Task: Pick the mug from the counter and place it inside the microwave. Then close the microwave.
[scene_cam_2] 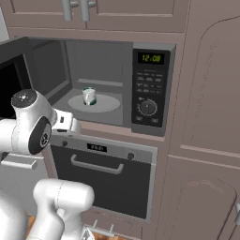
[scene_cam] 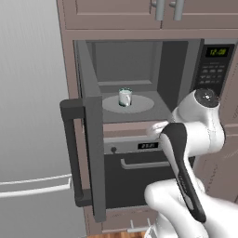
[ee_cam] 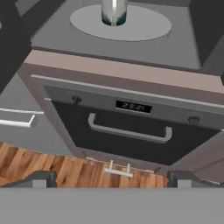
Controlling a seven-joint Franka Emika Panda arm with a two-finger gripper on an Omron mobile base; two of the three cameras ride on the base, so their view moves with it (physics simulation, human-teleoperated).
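The tool's (ee_cam: 112,179) two dark fingertips (ee_cam: 40,178) showed only as stubs at the bottom corners of the hand view, standing spread wide with nothing between them; in the two base views the tool itself was hard to make out behind the white arm's wrist. The mug (scene_cam: 124,97) was cut off at the top edge of the hand view, so only its lower part with the dark green band appeared there. It stood upright on the round grey turntable (scene_cam: 142,103) inside the microwave (scene_cam_2: 149,89), near the middle of the plate, well apart from the tool, which hung lower, in front of the microwave's sill and faced the oven (ee_cam: 131,131) beneath. The microwave door (scene_cam: 88,153) stood swung open to the left, its vertical bar handle (scene_cam: 72,153) facing outward. The cavity held the mug and the turntable. The panel's green display (scene_cam_2: 151,58) was lit, though the small buttons under it were too blurred to read. A strip of wooden floor (ee_cam: 52,168) ran below the oven.
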